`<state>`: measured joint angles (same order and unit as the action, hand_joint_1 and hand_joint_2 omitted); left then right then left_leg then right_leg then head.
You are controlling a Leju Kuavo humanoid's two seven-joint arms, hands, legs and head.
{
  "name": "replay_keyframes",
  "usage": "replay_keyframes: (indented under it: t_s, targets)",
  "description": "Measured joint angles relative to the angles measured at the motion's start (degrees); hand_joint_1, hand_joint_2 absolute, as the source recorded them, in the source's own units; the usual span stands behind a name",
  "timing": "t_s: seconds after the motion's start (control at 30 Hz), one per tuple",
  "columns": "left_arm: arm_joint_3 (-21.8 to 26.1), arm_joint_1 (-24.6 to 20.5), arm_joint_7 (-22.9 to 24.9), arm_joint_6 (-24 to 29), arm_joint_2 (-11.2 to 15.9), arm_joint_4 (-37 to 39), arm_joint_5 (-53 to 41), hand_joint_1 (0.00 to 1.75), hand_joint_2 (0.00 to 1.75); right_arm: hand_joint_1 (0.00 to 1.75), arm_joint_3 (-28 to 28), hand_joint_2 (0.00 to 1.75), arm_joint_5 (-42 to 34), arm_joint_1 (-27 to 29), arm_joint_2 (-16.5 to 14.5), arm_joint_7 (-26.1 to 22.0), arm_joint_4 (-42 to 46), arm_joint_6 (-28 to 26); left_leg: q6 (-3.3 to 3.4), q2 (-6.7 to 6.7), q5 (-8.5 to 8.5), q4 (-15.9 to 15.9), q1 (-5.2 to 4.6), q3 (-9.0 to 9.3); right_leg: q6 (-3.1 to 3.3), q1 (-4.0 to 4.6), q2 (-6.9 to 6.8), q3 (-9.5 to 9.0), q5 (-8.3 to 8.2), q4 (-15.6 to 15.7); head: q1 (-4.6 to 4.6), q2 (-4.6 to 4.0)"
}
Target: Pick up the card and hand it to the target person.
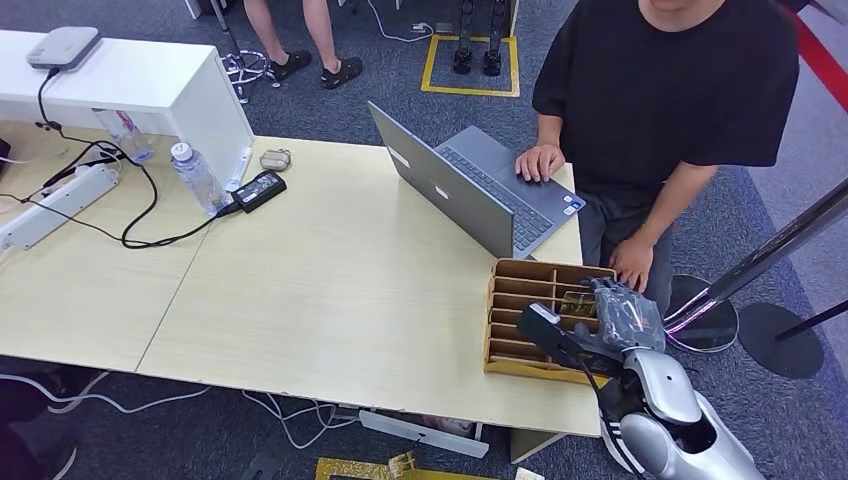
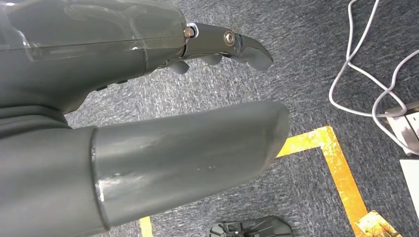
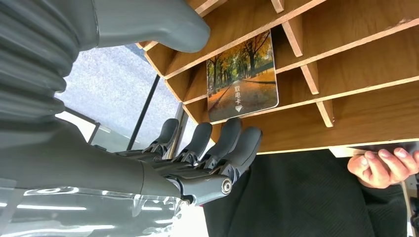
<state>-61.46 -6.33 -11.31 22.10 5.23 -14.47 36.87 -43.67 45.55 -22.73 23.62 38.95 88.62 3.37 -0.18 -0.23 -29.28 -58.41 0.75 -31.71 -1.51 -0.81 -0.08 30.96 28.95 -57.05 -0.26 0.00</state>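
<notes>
Over the wooden organizer (image 1: 510,300) on the tabletop (image 1: 330,290), the right hand (image 3: 207,148) hovers with fingers apart, seemingly empty, beside the card (image 3: 243,78) in its slot, where thin dividers could block a pinch.

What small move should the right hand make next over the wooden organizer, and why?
Probably ease the right hand closer to the card and bring thumb and fingers onto its free edge. The card stands in a slot of the wooden organizer, untouched, and the hand is open beside it with nothing held. The person waits at the right end of the table.
</notes>
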Motion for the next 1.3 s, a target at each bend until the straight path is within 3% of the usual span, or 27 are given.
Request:
replay_keyframes:
  t_s: [0.23,0.43,0.53,1.3]
  targets:
    - [0.0,0.0,0.0,0.0,-0.1,0.0,0.0,0.00,0.00,0.82,0.0,1.75,-0.3,-0.2,-0.2,0.0,-0.3,-0.5,0.00,0.00,0.00,0.0,0.00,0.01,0.00,0.00,0.00,-0.01,0.00,0.0,0.00,0.00]
    - [0.0,0.0,0.0,0.0,-0.1,0.0,0.0,0.00,0.00,1.22,0.0,1.75,-0.6,-0.3,-0.3,0.0,-0.5,-0.5,0.00,0.00,0.00,0.0,0.00,0.01,0.00,0.00,0.00,-0.01,0.00,0.0,-0.01,0.00]
    - [0.0,0.0,0.0,0.0,-0.2,0.0,0.0,0.00,0.00,1.31,-0.1,1.75,-0.9,-0.3,-0.4,0.0,-0.7,-0.6,0.00,0.00,0.00,0.0,0.00,0.01,0.00,0.00,0.00,-0.01,0.00,0.0,-0.01,0.00]
    - [0.0,0.0,-0.1,0.2,-0.2,0.0,0.0,0.00,0.00,1.53,-0.1,1.75,-1.3,-0.2,-0.6,-0.2,-0.7,-1.8,0.00,0.00,0.00,0.0,0.00,0.01,0.00,0.00,0.00,-0.01,0.00,0.0,0.00,0.00]
